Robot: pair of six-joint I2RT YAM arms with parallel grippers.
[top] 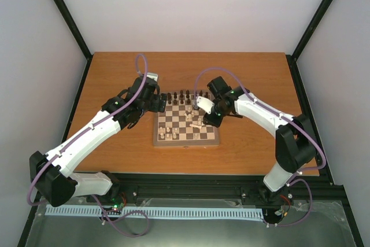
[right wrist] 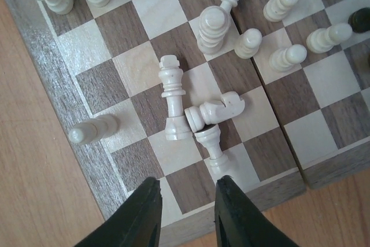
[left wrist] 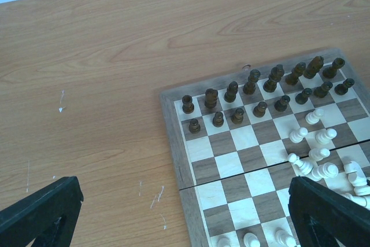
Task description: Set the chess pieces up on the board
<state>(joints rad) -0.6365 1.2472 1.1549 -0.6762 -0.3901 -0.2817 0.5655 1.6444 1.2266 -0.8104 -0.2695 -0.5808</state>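
The board (top: 186, 142) lies mid-table. Dark chess pieces (left wrist: 253, 82) stand in two rows along its far side. Cream chess pieces (left wrist: 315, 154) are clustered, some toppled, near the board's middle and right. In the right wrist view three cream pieces lie on their sides touching each other (right wrist: 215, 111), and a cream pawn (right wrist: 92, 129) stands by the board's edge (right wrist: 40, 67). My right gripper (right wrist: 188, 182) hovers just in front of the fallen ones, jaws apart with nothing between them. My left gripper (left wrist: 185, 186) is wide open over the board's left border (left wrist: 173, 137), holding nothing.
The wooden table (top: 115, 73) surrounds the board. White enclosure walls with black corner posts (top: 63, 10) stand behind and beside it. A black rail (top: 191, 186) with the arm bases runs along the near edge.
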